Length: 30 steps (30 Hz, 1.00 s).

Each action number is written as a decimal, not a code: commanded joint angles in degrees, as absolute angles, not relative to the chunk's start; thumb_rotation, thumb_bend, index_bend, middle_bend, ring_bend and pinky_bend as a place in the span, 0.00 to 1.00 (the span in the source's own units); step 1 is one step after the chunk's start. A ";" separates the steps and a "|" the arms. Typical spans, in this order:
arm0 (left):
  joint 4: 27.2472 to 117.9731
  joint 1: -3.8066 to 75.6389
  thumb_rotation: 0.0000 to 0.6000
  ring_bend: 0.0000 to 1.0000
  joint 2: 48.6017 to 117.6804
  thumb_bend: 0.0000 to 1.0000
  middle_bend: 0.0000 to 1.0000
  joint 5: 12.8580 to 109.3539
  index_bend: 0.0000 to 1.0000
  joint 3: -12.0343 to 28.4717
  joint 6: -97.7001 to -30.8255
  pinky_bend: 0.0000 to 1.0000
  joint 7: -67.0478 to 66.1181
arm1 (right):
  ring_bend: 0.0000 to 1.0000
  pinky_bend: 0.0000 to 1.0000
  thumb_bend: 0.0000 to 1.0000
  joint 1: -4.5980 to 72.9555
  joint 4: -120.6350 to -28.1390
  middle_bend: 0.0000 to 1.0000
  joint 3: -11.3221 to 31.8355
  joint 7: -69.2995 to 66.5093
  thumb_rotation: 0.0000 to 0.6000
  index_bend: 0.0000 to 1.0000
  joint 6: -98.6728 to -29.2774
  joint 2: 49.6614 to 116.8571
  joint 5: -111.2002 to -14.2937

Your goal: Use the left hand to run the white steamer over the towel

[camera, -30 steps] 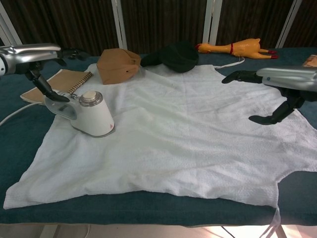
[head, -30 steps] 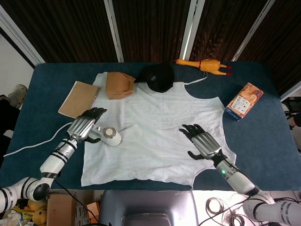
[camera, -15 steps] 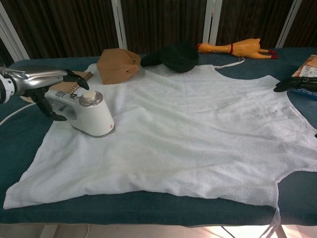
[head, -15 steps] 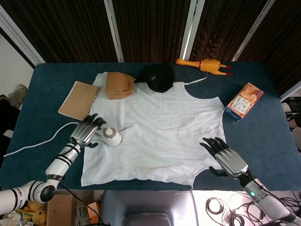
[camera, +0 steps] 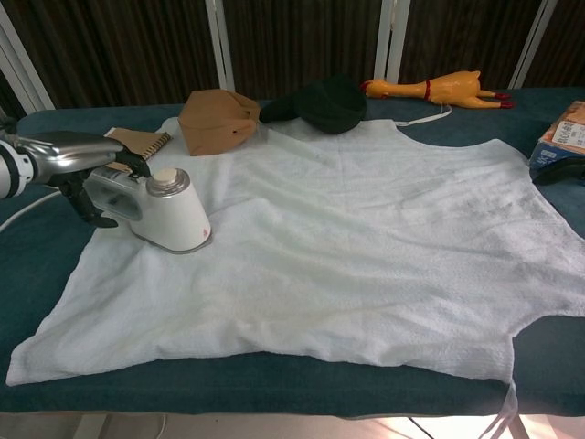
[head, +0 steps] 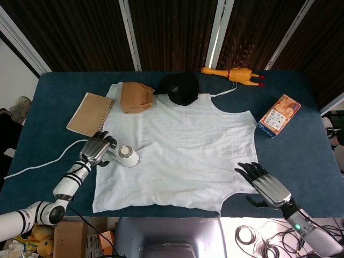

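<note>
The white steamer [head: 127, 156] [camera: 171, 213] stands upright on the left edge of the white towel [head: 180, 153] [camera: 347, 238], which lies spread flat over the blue table. My left hand [head: 96, 150] [camera: 80, 152] reaches in from the left and is closing around the steamer's handle, fingers curled over the top and thumb underneath. My right hand [head: 266, 186] hovers with fingers spread over the table's near right edge, just off the towel's right corner, holding nothing. In the chest view only its dark fingertips [camera: 556, 171] show at the right border.
A brown notebook [head: 90, 113], a tan pouch [head: 134, 98] and a black cap [head: 180, 88] lie along the towel's far edge. A rubber chicken [head: 232, 73] lies at the back, an orange box [head: 278, 115] at the right. The steamer's white cord [head: 37, 164] trails left.
My left hand has lowered from above the steamer and begun to close around its handle. My right hand has drawn back off the towel toward the near right edge. The steamer has stayed put.
</note>
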State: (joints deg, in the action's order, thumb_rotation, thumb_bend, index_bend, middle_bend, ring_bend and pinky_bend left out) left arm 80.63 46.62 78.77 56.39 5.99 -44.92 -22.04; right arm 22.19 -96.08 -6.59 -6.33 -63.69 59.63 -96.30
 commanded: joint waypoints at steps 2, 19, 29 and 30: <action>80.07 46.68 1.00 0.13 78.93 0.23 0.29 57.22 0.35 5.60 -44.63 0.17 -21.39 | 0.00 0.00 0.33 22.28 -95.74 0.00 -6.39 -6.83 1.00 0.00 -63.40 59.72 -95.80; 76.05 47.27 1.00 0.23 81.01 0.23 0.32 59.79 0.37 5.29 -42.81 0.35 -17.60 | 0.00 0.00 0.33 22.27 -93.70 0.00 -6.30 -8.94 1.00 0.00 -62.92 60.07 -94.96; 75.44 47.00 1.00 0.26 81.16 0.23 0.34 63.39 0.39 5.33 -43.72 0.37 -15.01 | 0.00 0.00 0.33 22.03 -93.48 0.00 -6.40 -9.56 1.00 0.00 -63.10 59.77 -94.87; 75.48 46.99 1.00 0.27 81.11 0.23 0.34 63.32 0.39 5.29 -43.67 0.37 -15.11 | 0.00 0.00 0.33 22.01 -93.46 0.00 -6.41 -9.60 1.00 0.00 -63.15 59.76 -94.91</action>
State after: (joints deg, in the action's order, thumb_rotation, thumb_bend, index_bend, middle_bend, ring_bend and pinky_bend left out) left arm 75.46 47.00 81.14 63.34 5.31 -43.70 -15.09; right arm 22.01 -93.46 -6.40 -9.60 -63.15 59.76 -94.91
